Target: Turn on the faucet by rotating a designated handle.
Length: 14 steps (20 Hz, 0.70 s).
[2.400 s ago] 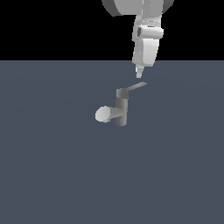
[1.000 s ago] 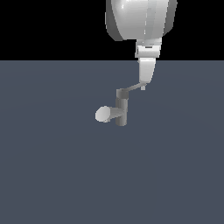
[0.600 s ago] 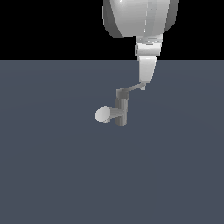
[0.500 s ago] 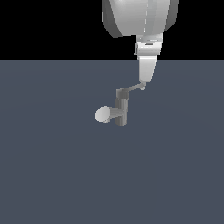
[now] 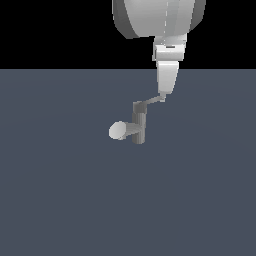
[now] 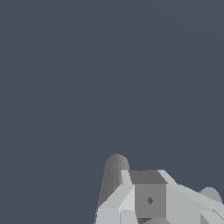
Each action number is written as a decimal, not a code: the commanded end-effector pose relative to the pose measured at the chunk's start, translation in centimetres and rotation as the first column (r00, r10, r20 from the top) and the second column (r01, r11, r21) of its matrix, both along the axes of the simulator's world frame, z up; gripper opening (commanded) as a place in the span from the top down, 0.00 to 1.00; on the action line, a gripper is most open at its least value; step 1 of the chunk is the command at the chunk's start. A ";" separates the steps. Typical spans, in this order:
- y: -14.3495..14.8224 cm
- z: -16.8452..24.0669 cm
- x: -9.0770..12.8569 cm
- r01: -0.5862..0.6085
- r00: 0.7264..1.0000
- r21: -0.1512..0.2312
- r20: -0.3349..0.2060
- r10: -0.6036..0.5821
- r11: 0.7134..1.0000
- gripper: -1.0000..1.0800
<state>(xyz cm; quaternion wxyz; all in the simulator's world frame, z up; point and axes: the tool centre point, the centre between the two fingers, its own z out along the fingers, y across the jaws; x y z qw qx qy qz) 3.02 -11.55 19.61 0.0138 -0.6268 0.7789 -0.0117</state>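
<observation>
1. At the exterior view's left of the group, the pale round face of the spout (image 5: 118,130) is seen, pointing toward that view's left and slightly forward.
2. The spout is joined to the faucet (image 5: 138,128), whose upright dark-grey body stands on the plain grey worktop (image 5: 60,190), near the middle of the exterior view.
3. From the cap of the body, the handle (image 5: 150,102) is extended as a thin light-grey bar toward the exterior view's right, rising slightly to its outer end.
4. The outer end of the handle is met by the tip of the claw (image 5: 163,96), which is hung straight down from the white arm (image 5: 160,17) above.
5. Whether the claw is released or clenched cannot be told; its fingers are not separable in the exterior view.
6. In the wrist view, the faucet body (image 6: 113,181) and grey blocky parts beside it are shown against the worktop, but the claw's state is not revealed there.
</observation>
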 end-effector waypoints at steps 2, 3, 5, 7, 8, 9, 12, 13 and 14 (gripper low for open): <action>0.6 -0.3 -0.7 0.000 1.000 0.002 -0.007 0.000 1.000 1.00; 0.8 -0.4 -1.0 0.001 1.000 0.002 -0.009 -0.001 1.000 1.00; 1.3 -0.5 -1.5 0.002 1.000 0.002 -0.011 -0.002 1.000 1.00; 1.7 -0.6 -2.0 0.003 1.000 0.002 -0.014 -0.003 1.000 1.00; 1.9 -0.7 -2.2 0.004 1.000 0.002 -0.016 -0.004 1.000 1.00; 2.1 -0.7 -2.4 0.005 1.000 0.002 -0.017 -0.005 1.000 1.00; 2.7 -0.9 -3.2 0.007 1.000 0.002 -0.021 -0.007 1.000 1.00; 2.9 -0.9 -3.4 0.007 1.000 0.001 -0.023 -0.007 1.000 1.00; 3.2 -1.0 -3.7 0.008 1.000 0.001 -0.024 -0.008 1.000 1.00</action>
